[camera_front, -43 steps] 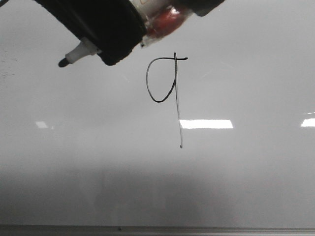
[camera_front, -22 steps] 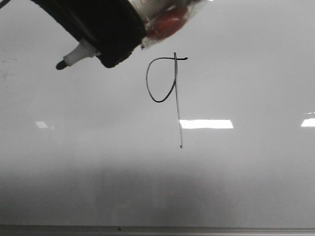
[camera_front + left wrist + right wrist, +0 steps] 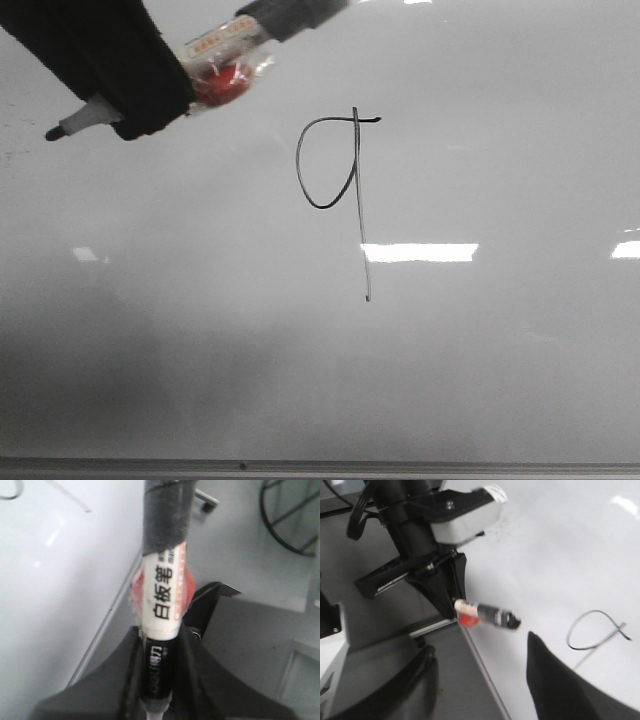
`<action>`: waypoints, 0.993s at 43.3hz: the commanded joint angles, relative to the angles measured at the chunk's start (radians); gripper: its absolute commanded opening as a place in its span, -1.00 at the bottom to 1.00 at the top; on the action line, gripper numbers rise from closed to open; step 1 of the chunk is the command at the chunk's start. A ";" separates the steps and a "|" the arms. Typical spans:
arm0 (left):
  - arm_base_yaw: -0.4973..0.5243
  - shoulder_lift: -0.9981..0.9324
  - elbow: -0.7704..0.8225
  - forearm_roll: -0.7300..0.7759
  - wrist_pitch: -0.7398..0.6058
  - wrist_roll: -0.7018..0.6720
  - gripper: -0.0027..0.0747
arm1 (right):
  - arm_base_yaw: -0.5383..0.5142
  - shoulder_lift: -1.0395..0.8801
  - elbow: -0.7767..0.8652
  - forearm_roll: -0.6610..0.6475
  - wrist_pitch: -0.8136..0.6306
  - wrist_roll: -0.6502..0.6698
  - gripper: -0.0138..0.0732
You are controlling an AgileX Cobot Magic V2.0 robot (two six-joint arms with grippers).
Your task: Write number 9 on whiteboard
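Since a moment ago the left claw (image 3: 120, 90) has slid away to the left, and the marker (image 3: 150, 85) has gone with it. Its jaws are shut tight on the marker, with the white and black body pinched between the dark fingers (image 3: 200, 680). The black tip (image 3: 53, 132) points left, well away from the drawing, and seems to be off the board. A red blob (image 3: 222, 82) sits on the marker just beside the claw.

The right claw (image 3: 480, 680) sits near the board's edge. Its two dark fingers (image 3: 560, 685) stand apart with nothing between them, so it is open and holds nothing.

The number 9 (image 3: 340, 190) is drawn on the whiteboard (image 3: 500, 350), a bit above the middle. It has a round loop, a small tick at the top and a long straight tail going down. A bright patch of light (image 3: 420, 252) lies just right of the tail.

With the pen pulled away and the shape whole, I think the writing is done.
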 commanded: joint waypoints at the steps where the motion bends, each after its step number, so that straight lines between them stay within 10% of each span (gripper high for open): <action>1: 0.079 -0.032 -0.006 0.000 -0.113 -0.122 -0.98 | -0.044 -0.104 0.048 -0.015 -0.092 0.059 0.10; 16: 0.398 -0.032 0.212 0.002 -0.447 -0.267 -0.98 | -0.098 -0.452 0.492 -0.024 -0.317 0.216 -0.86; 27: 0.499 -0.017 0.369 -0.044 -0.761 -0.268 -0.98 | -0.098 -0.504 0.565 -0.023 -0.323 0.216 -0.82; 43: 0.499 0.135 0.300 -0.085 -0.818 -0.268 -0.98 | -0.098 -0.504 0.565 -0.023 -0.323 0.216 -0.82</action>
